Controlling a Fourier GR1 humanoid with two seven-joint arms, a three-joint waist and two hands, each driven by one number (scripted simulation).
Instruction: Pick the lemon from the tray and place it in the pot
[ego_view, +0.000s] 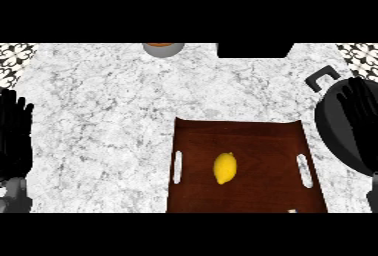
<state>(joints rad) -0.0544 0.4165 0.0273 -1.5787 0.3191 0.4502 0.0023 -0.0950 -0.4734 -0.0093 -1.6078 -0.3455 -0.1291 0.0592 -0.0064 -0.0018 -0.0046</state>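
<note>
Lemon (225, 168) mid-tray (244, 132), pot (341, 131) right of the tray.

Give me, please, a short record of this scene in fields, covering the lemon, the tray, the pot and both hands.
lemon: yellow, lying near the middle of the tray, untouched
tray: dark brown, with a white handle slot on each side, on the marble counter
pot: black, at the view's right edge, right of the tray, partly cut off
left hand: open, fingers up, at the left edge, resting
right hand: open, fingers up, in front of the pot
bowl: grey, at the counter's far edge
task state: lemon not yet picked
</note>
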